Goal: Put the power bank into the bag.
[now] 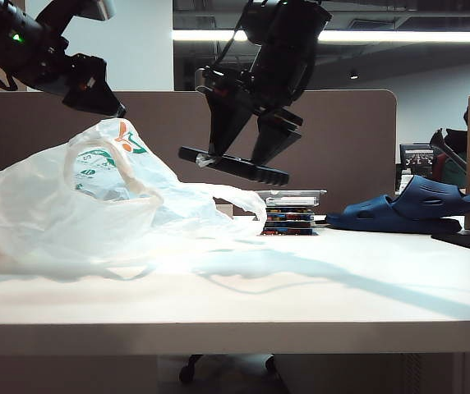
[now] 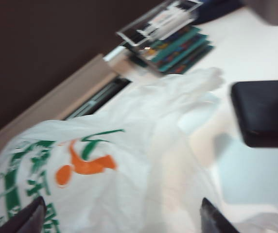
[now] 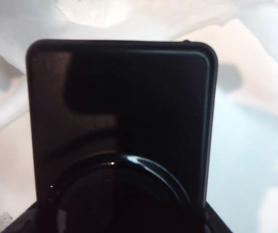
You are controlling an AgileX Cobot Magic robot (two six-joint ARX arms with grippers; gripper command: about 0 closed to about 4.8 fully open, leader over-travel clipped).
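In the exterior view, the right end effector (image 1: 243,160) hangs above the bench (image 1: 301,279), its fingers pointing down and clamped on one black power bank (image 1: 233,165), which lies nearly level in the air. Below and to the left of it the single white plastic bag (image 1: 95,205) slumps on the bench, one loop handle reaching under the power bank. The left end effector (image 1: 95,89) is just above the bag's top, angled downward. Behind stand a brown partition (image 1: 161,123), one stack of clear boxes (image 1: 291,212) and two dark blue sandals (image 1: 416,205).

In the left wrist view, the left end effector's fingertips (image 2: 27,218) stand wide apart, holding nothing, with the bag's green-and-orange logo (image 2: 80,162) between them.

In the right wrist view, the power bank (image 3: 119,116) fills the frame, gripped at its near end, above the bag (image 3: 255,97).
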